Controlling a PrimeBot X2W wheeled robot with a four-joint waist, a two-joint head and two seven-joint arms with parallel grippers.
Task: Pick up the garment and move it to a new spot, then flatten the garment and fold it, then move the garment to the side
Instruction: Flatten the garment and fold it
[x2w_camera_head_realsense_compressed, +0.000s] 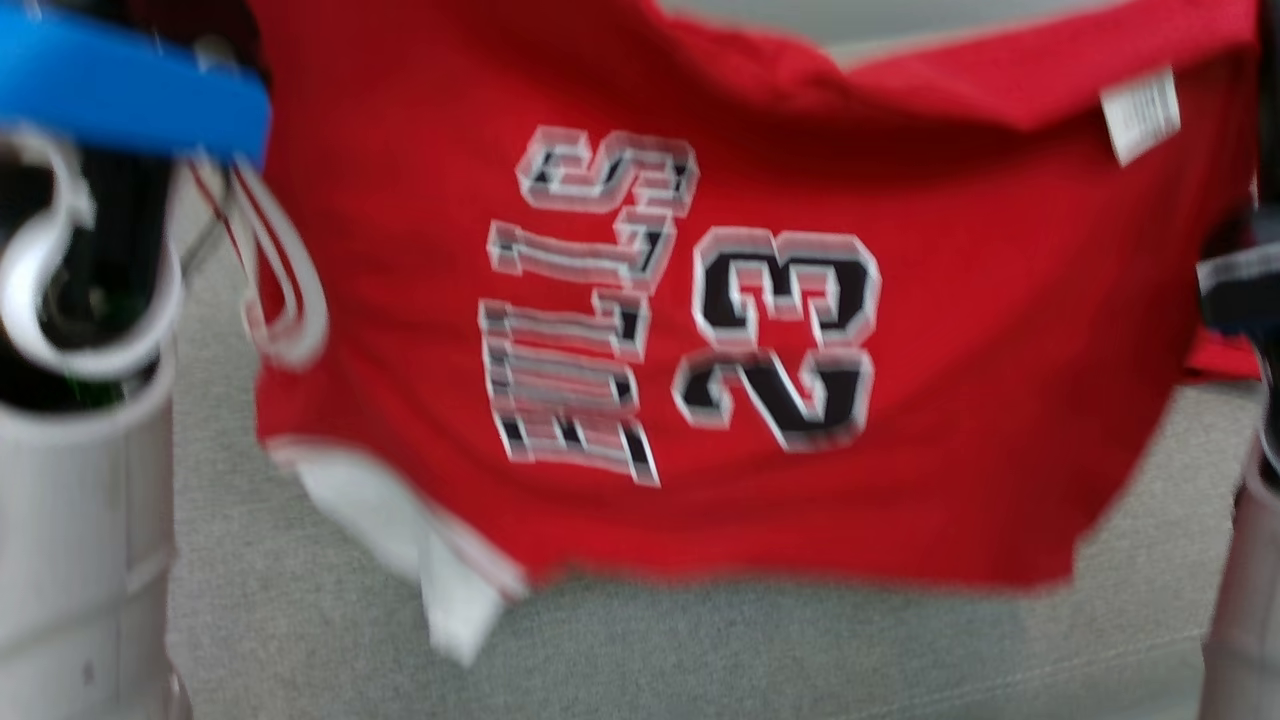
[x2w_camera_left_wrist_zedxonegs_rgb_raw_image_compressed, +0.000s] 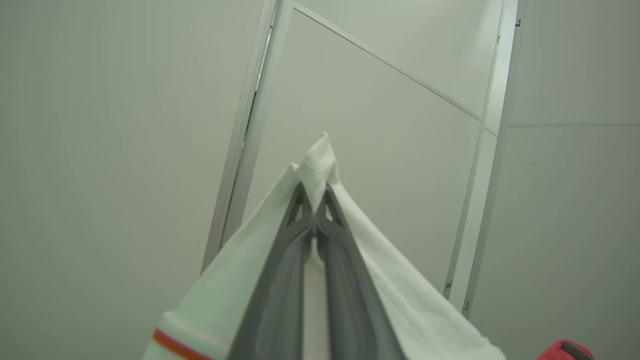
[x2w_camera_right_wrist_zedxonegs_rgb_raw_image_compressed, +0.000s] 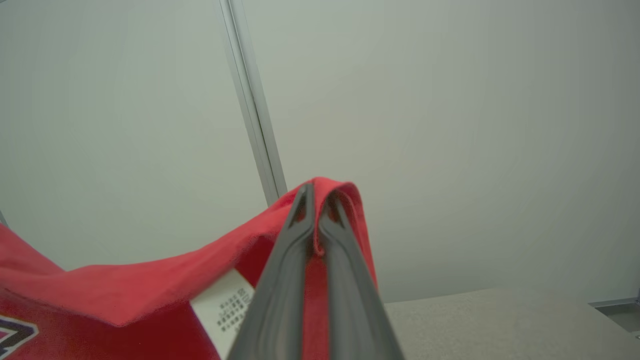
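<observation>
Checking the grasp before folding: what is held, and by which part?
Both hold the red garment, lifted: left gripper pinches its white edge, right gripper a red edge near the label.

Pale grey-green wall panels (x2w_camera_left_wrist_zedxonegs_rgb_raw_image_compressed: 100, 150) stand behind, plain and evenly lit, without strong shadows. Slim metal frame strips (x2w_camera_left_wrist_zedxonegs_rgb_raw_image_compressed: 244, 140) divide them. In the left wrist view a thin seam (x2w_camera_left_wrist_zedxonegs_rgb_raw_image_compressed: 390, 65) runs aslant across one panel. In the right wrist view a single strip (x2w_camera_right_wrist_zedxonegs_rgb_raw_image_compressed: 256, 115) rises up the wall above the grey, speckled desk (x2w_camera_right_wrist_zedxonegs_rgb_raw_image_compressed: 500, 320), whose surface looks cloth-like in the blurred head view.
</observation>
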